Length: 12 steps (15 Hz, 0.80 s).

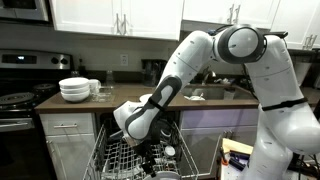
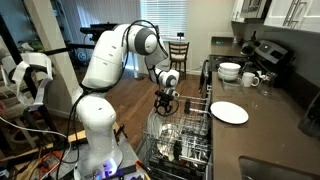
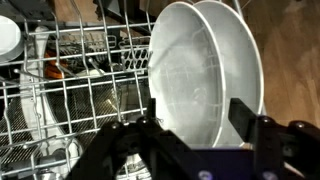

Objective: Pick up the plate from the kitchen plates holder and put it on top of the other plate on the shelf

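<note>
2 white plates stand on edge in the grey wire rack (image 3: 60,100), the nearer plate (image 3: 185,80) overlapping the farther plate (image 3: 245,55). The dark hand (image 3: 195,118) sits low in view, its fingers spread wide either side of the nearer plate's lower rim.

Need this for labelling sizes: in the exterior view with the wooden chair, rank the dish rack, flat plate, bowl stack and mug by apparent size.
1. dish rack
2. flat plate
3. bowl stack
4. mug
Bowls and mug stand farther from the camera, so they may look smaller than they are.
</note>
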Tool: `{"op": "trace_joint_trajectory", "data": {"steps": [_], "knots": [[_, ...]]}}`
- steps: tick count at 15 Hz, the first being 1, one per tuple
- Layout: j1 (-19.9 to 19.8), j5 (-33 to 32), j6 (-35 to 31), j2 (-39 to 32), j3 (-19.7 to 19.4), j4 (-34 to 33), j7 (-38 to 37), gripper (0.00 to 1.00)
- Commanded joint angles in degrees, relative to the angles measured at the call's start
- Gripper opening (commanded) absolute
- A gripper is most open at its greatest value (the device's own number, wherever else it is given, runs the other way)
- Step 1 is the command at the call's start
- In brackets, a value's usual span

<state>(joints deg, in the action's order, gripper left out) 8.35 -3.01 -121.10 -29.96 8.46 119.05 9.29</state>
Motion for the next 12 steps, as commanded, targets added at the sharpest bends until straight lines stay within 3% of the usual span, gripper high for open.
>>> {"op": "trace_joint_trajectory", "data": {"steps": [1,7,10,12], "knots": [[-0.17,-0.95,-1.31,-0.39,0.04,0.08,1.2,0.64],[-0.21,-0.91,-2.33,-0.57,0.1,0.25,1.41,0.82],[-0.35,-0.76,-3.16,-0.93,0.18,0.3,1.8,0.72],[-0.4,-0.69,-3.57,-1.24,0.22,0.26,2.08,0.52]]}}
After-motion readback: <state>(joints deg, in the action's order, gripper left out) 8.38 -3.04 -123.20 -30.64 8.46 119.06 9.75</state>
